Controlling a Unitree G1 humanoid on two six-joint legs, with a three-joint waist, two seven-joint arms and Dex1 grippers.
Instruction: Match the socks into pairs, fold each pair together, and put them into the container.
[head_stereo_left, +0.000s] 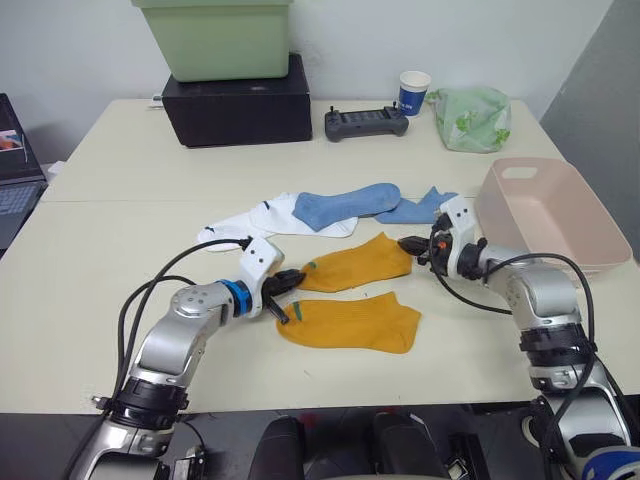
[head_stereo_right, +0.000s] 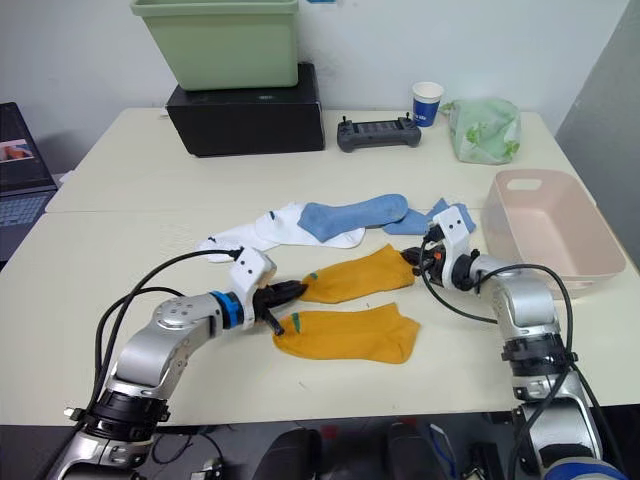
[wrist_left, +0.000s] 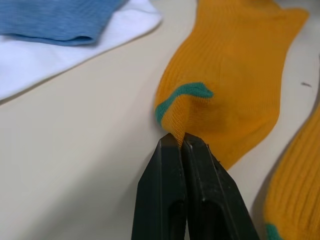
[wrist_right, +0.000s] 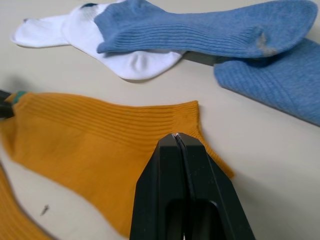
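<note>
Two mustard-orange socks lie side by side at the table's middle front. My left gripper (head_stereo_left: 291, 281) is shut on the toe end of the upper orange sock (head_stereo_left: 355, 265), pinching the fabric beside its green mark (wrist_left: 187, 92). My right gripper (head_stereo_left: 412, 245) is shut at that same sock's cuff end (wrist_right: 150, 125). The lower orange sock (head_stereo_left: 350, 325) lies flat and free. Behind them, one light blue sock overlaps the white socks (head_stereo_left: 255, 222), and another lies to their right. The pale pink container (head_stereo_left: 545, 210) stands empty at the right.
At the back left, a light green bin (head_stereo_left: 215, 35) sits on a black box (head_stereo_left: 240, 105). A black controller (head_stereo_left: 366, 123), a blue paper cup (head_stereo_left: 414, 92) and a pale green bag (head_stereo_left: 470, 118) line the back. A laptop (head_stereo_left: 15, 170) is at the far left.
</note>
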